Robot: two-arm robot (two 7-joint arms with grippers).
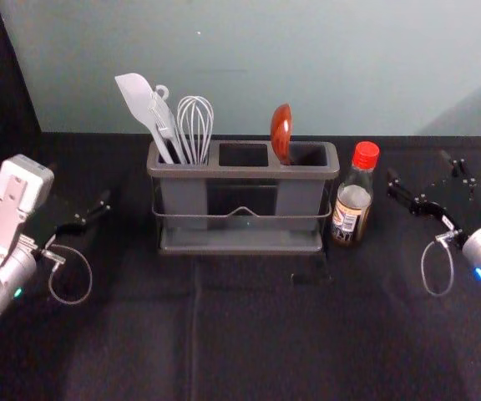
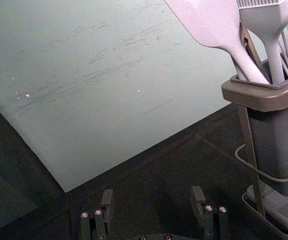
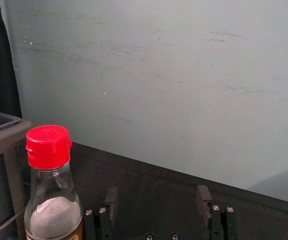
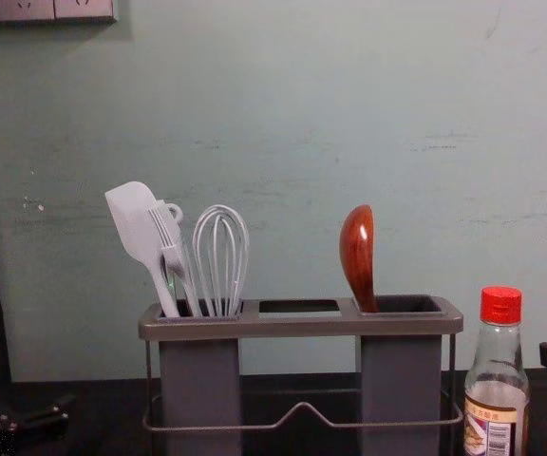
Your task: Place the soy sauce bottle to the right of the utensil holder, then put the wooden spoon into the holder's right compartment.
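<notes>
Bottle of soy sauce point(image 1: 353, 205) stands upright on the dark-covered counter point(image 1: 124, 334), just to the right of the utensil holder point(image 1: 240, 171), so I judge the first half of the task done. The wooden spoon point(image 1: 281, 134) is in the right compartment point(image 4: 402, 380), bowl up, its handle down inside and tilted against the left part of the opening. That makes the second half look done too; as I see it, all that is left is to keep my arms clear of the things.

My right hand point(image 3: 157, 194) is released, its fingers spread with nothing between them, to the right of the bottle and apart from it. My left hand point(image 2: 153, 195) is likewise spread and bare, out to the left of the holder.

A pale spatula point(image 4: 133, 220), a brush point(image 2: 271, 30) and a whisk point(image 4: 224, 296) fill the left compartment point(image 4: 200, 380), rising above the rim where a leftward reach could catch them. On the right, the bottle's red cap point(image 3: 48, 145) could be knocked if my right hand swung left. The wall point(image 1: 249, 50) closes off the far side, so backing out to the near side seems safest.
</notes>
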